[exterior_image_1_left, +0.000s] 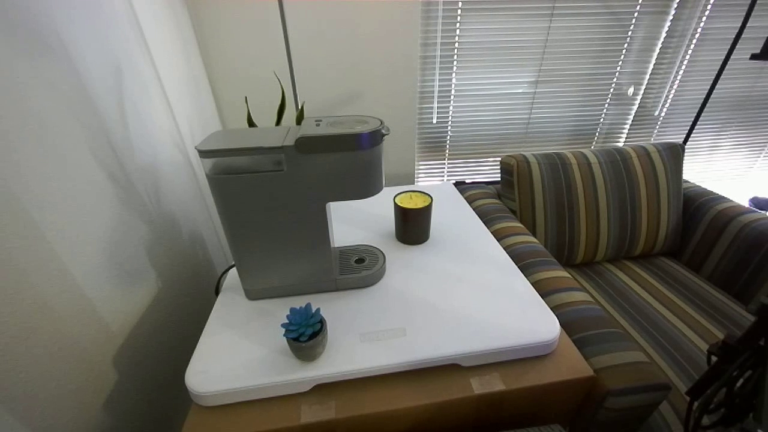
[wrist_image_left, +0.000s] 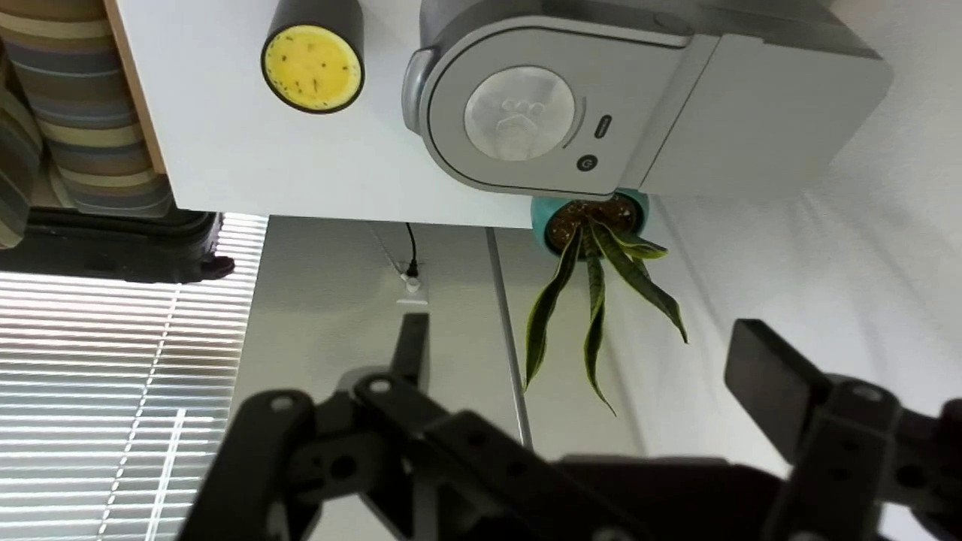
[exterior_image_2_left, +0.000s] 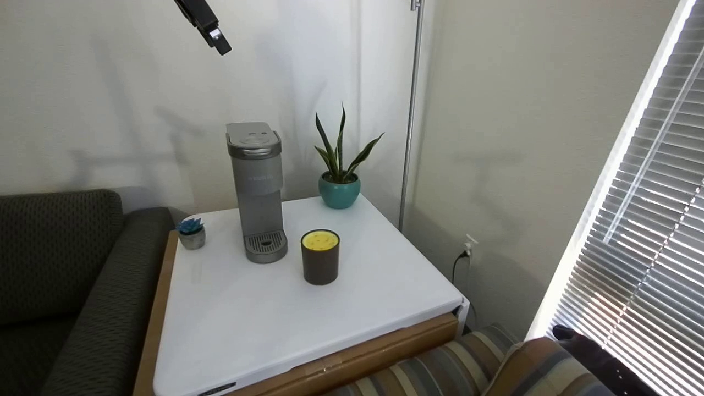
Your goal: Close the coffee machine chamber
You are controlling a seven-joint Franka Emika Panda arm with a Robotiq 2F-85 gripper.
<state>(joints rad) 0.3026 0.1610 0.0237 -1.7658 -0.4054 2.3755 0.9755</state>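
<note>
Coffee machine point(exterior_image_2_left: 258, 190), lid point(wrist_image_left: 552, 109) down, its front lettering point(exterior_image_2_left: 260, 178) barely legible

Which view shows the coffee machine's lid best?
The wrist view: it looks down on the shut lid, large and unobstructed, with the power button clear to see. Both exterior views show the lid smaller, its top foreshortened.
</note>
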